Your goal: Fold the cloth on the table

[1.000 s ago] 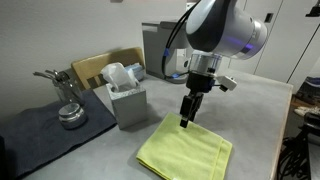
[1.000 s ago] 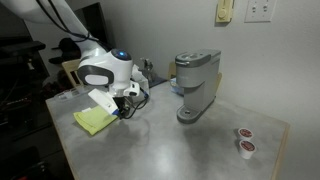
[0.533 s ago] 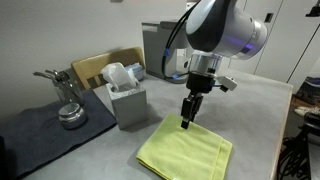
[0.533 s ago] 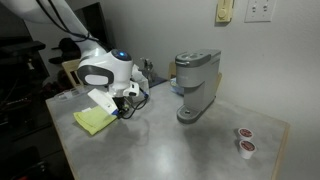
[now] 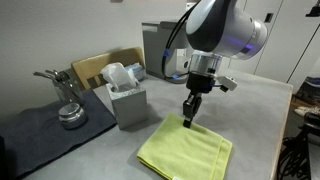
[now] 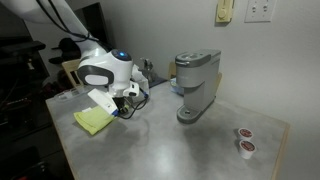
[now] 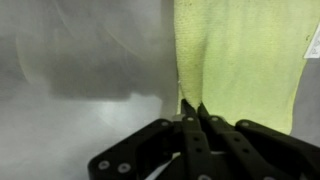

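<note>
The lime cloth lies flat on the light-grey table, also seen small in an exterior view as the cloth. My gripper points down at a tilt at the cloth's far corner. In the wrist view the cloth fills the upper right, with a small white tag at its edge. The gripper has its two dark fingers pressed together, pinching the cloth's left hem between the tips.
A grey box with white tissues stands left of the cloth, beside a dark mat with metal ware. A coffee machine and two pods sit further along the table.
The gripper's fingers have closed onto the cloth's edge; the arm has hardly moved and the cloth still lies flat.
</note>
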Robot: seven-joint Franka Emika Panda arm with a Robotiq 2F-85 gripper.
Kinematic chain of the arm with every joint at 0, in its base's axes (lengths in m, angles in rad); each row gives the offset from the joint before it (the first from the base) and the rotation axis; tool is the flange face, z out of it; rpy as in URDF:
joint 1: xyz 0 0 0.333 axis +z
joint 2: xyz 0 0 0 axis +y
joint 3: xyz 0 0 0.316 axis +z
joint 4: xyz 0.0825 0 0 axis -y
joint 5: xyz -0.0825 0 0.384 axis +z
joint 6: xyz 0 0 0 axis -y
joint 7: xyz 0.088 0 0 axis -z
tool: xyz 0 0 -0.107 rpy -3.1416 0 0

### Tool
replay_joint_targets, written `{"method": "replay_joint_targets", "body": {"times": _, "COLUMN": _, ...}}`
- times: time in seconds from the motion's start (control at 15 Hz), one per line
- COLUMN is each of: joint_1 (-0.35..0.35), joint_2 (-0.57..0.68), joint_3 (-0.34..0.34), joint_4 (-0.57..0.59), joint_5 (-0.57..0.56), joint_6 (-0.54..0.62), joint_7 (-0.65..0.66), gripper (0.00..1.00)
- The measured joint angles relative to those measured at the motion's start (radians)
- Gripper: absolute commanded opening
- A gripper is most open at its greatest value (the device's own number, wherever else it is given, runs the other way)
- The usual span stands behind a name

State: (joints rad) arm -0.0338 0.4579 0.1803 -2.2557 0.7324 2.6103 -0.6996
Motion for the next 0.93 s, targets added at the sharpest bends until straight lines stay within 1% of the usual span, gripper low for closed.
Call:
{"method": "replay_joint_targets", "body": {"times": 0.33, "joint_1": -0.003, "joint_2": -0.002, "joint_3": 0.0, "joint_4": 0.002, "joint_5": -0.001, "joint_6": 0.0, "joint_7": 0.0, "gripper": 0.01}}
{"method": "replay_joint_targets", "body": {"times": 0.53, "joint_1": -0.01, "joint_2": -0.012, "joint_3": -0.006, "joint_4": 0.002, "joint_5": -0.022, "joint_6": 0.0, "joint_7": 0.005, "gripper": 0.01}}
{"method": "replay_joint_targets", "body": {"times": 0.93, "joint_1": -0.04, "joint_2": -0.066, "joint_3": -0.043, "joint_4": -0.005, "joint_5": -0.094, "joint_6": 0.0, "joint_7": 0.086, "gripper": 0.01}}
